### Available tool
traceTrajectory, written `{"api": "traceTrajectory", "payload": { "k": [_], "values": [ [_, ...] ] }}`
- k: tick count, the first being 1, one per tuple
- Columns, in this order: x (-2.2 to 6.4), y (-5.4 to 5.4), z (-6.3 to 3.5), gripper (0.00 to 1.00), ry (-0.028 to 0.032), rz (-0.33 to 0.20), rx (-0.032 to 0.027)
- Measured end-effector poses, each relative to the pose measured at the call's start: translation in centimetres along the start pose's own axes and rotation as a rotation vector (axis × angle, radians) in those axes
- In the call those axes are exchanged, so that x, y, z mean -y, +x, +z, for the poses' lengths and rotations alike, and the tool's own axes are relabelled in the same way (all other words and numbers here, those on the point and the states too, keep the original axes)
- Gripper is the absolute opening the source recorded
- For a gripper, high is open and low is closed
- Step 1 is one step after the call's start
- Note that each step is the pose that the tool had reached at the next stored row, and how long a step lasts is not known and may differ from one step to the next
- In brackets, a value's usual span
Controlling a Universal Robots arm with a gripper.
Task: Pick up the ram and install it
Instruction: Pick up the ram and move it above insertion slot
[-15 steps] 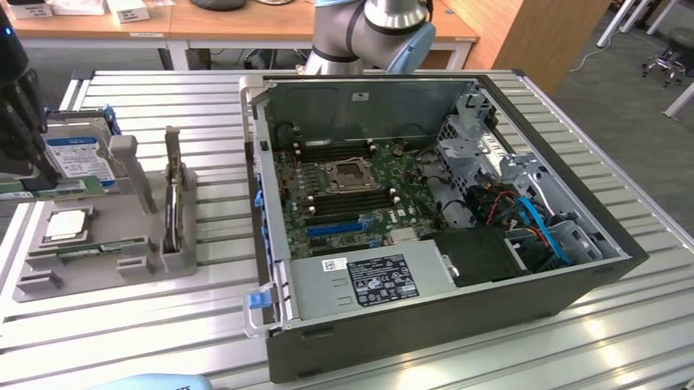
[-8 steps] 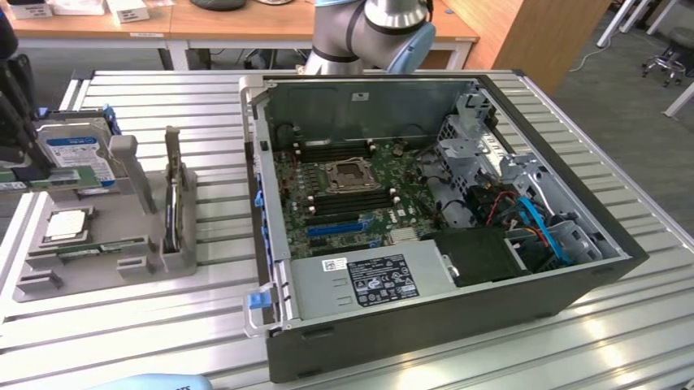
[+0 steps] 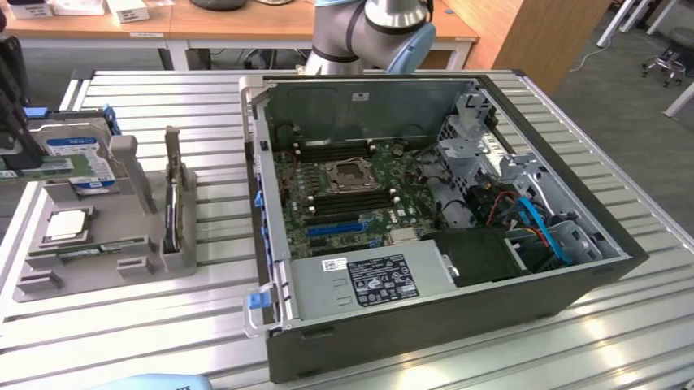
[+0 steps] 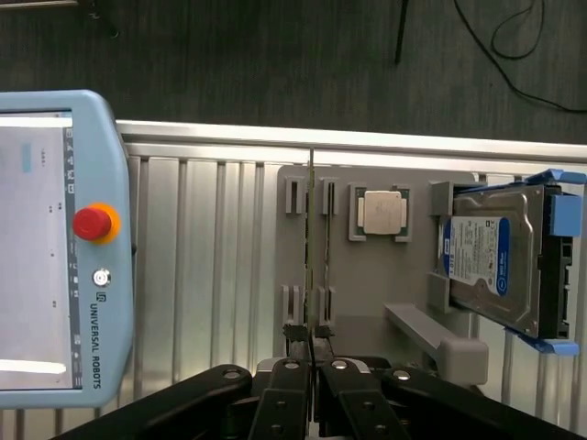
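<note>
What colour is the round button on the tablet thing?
The button is red with an orange ring, on the pale blue pendant; wrist view shows it best.

table (image 3: 162, 106): bare slats between tray (image 3: 93, 280) and case (image 3: 434, 333), we can pass freely.
case: lid off, open from above, walls all round.
board (image 3: 314, 213): open air over it; drive cage (image 3: 483, 150) and cables (image 3: 537, 223) crowd the exterior view's right.
tray: hard drive (image 4: 491, 261) and gray post (image 3: 123, 162) stick up.
pendant (image 4: 55, 247): parked on the slats near the tray.
gripper (image 4: 312, 346): pinching the ram (image 4: 312, 247) over the tray, so we'd call that lane taken.
</note>
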State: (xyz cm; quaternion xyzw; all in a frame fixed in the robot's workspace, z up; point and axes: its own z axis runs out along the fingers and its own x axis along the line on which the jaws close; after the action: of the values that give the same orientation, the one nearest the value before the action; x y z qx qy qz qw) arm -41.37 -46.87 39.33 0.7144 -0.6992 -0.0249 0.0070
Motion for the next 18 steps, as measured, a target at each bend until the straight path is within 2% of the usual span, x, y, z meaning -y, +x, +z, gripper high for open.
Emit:
{"api": "traceTrajectory", "payload": {
  "k": [10, 18],
  "values": [
    [-0.06, 0.0, -1.65, 0.12, 0.0000, 0.000, 0.0000],
    [-0.08, -0.1, -2.09, 0.12, 0.0000, 0.000, 0.0001]
  ]
}}
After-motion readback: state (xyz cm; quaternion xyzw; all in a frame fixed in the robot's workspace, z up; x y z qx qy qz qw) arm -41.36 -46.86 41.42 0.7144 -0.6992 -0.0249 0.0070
